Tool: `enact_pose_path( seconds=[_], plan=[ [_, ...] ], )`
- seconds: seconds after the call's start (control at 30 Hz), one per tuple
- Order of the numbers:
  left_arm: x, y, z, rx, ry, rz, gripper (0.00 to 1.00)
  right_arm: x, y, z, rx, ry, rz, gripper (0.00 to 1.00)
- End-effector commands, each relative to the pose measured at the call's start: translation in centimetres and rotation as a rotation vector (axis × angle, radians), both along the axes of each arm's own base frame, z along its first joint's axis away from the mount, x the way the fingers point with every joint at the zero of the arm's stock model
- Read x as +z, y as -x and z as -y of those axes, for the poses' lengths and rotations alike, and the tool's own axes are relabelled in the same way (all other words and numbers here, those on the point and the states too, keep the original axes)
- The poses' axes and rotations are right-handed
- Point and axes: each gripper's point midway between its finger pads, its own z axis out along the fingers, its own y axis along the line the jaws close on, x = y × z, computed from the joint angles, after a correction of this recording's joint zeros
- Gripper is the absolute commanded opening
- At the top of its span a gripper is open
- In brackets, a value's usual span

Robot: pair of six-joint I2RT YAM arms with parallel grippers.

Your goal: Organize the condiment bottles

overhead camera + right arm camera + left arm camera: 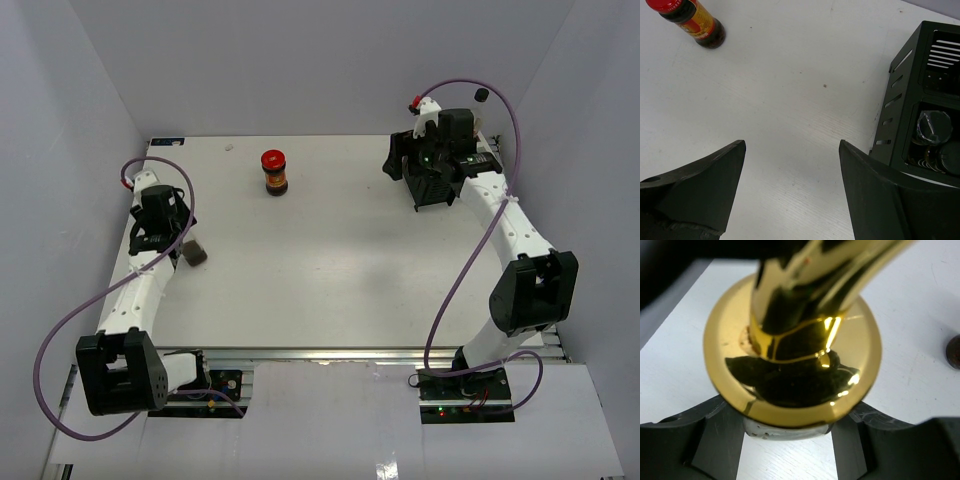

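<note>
The clear gold-topped bottle (790,340) fills the left wrist view, its shiny gold cap hiding most of the body. My left gripper (787,434) is shut on its clear body, one dark finger on each side. From above, that gripper (182,246) sits at the table's left with the bottle (194,254) at its tip. The dark jar with the red lid (275,173) stands upright at the back centre and also shows as the jar (692,21). My right gripper (792,142) is open and empty over bare table beside the rack; from above it is the gripper (400,165).
A black wire rack (436,186) stands at the back right; its slotted side (900,100) is close to my right finger, with a black-capped shaker (934,125) inside. A small black-capped item (482,96) shows behind it. Walls close in on three sides.
</note>
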Motion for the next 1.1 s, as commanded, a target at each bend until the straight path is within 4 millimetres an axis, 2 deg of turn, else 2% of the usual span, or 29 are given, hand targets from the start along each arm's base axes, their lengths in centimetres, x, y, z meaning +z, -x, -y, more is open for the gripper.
enact_pose_path(
  seconds=[0.0, 0.07, 0.17, 0.33, 0.4, 0.5, 0.7, 0.9, 1.07],
  plan=[
    [0.3, -0.1, 5.4, -0.143, 0.092, 0.043, 0.0, 2.4, 0.1, -0.1, 0.0, -0.045, 0.063, 0.81],
    [0.8, 0.0, 7.5, -0.197, 0.121, 0.089, 0.0, 2.2, 0.2, -0.3, 0.005, -0.047, 0.058, 0.81],
    [1.1, 0.4, 12.2, -0.329, 0.146, 0.139, 0.0, 2.1, 0.5, -0.8, 0.005, -0.071, 0.042, 0.81],
    [2.2, -0.7, 18.2, -0.522, 0.154, 0.185, 0.0, 2.9, 1.5, -1.3, 0.008, -0.083, 0.071, 0.81],
    [2.7, -0.8, 21.7, -0.614, 0.132, 0.197, 0.0, 2.9, 2.1, -1.2, 0.0, -0.086, 0.079, 0.8],
    [3.2, -1.3, 24.6, -0.668, 0.098, 0.213, 0.0, 3.5, 2.7, -0.6, -0.021, -0.086, 0.106, 0.8],
    [3.2, -2.0, 29.6, -0.721, 0.034, 0.222, 0.0, 3.9, 3.8, 0.2, -0.053, -0.088, 0.129, 0.8],
    [3.4, -2.0, 33.0, -0.731, -0.029, 0.246, 0.0, 4.1, 4.2, 0.8, -0.085, -0.086, 0.16, 0.81],
    [2.9, -1.9, 34.9, -0.742, -0.066, 0.222, 0.0, 4.0, 4.3, 1.0, -0.095, -0.083, 0.163, 0.8]
  ],
)
